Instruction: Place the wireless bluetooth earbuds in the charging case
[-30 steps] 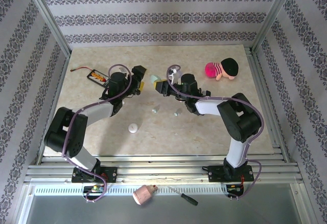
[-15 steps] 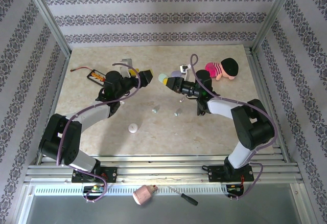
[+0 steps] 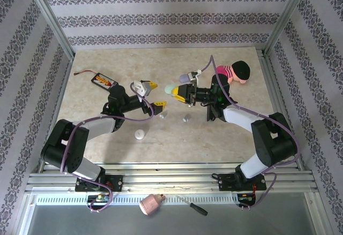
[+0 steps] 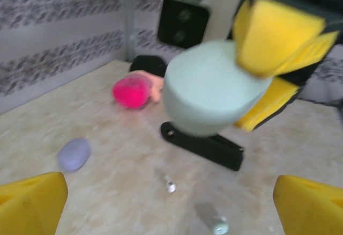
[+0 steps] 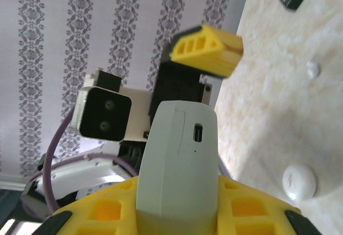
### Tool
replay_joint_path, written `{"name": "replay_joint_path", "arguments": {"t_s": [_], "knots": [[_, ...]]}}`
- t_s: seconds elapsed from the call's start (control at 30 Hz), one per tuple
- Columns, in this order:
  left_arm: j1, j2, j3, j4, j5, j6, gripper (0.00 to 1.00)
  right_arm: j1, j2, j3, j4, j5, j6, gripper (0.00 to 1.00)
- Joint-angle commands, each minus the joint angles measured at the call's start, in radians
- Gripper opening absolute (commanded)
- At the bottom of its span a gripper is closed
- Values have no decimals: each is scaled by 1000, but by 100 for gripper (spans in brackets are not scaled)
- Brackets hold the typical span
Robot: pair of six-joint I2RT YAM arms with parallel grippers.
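Top view: the right claw (image 3: 179, 91) was clamped on the mint charging case (image 3: 171, 89), up off the desk (image 3: 107, 144) just left of the frame's middle. The case's long axis ran left-right, free end poking left at the left claw (image 3: 155, 95), whose fingers were spread wide with nothing between them. Below the two claws, a mint earbud (image 3: 162, 115) and a pale earbud (image 3: 186, 119) lay loose on the desk, near each other but apart; too tiny to tell which way they pointed. A white round case (image 3: 140, 134) sat lower left of them, a lilac case (image 3: 184, 77) just above the right claw, a plush doll (image 3: 233, 72) at the upper right and a black tray (image 3: 103, 79) at the upper left.

Left wrist view: the left claw (image 4: 170, 204) showed as yellow tips in both bottom corners, wide apart. The mint charging case (image 4: 211, 93) hung at centre frame, rounded end toward the camera, pinched at its right end by the right claw (image 4: 265, 71). Under it on the desk: pale earbud (image 4: 170, 184), mint earbud (image 4: 218, 225), both blurry. Lilac case (image 4: 74, 153) at the left, plush doll (image 4: 134, 90) behind it.

Right wrist view: the mint charging case (image 5: 182, 154) stood up from the right claw (image 5: 182, 213), long axis vertical in frame, the side with the charging port facing the camera. The white round case (image 5: 299, 181) lay at the lower right.
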Motion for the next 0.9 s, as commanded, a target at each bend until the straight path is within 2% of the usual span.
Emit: {"name": "replay_joint_path", "arguments": {"t_s": [0.0,0.13,0.27,0.43,0.77,0.87], "knots": [[-6,21,-29,238,186,-68,99,12,-46,-5,73,-117,87,21],[-7,55,-20,342,265,-127,96,39,-64,-8,137,-120,154,20],[-6,127,16,522,331,-237,85,62,-44,-9,271,-116,261,19],[-9,135,53,523,348,-258,80,74,12,-16,459,-90,423,15],[-11,105,75,523,365,-276,67,73,33,-16,488,-88,449,14],[-10,99,82,524,365,-277,65,70,42,-23,497,-88,450,13]]}}
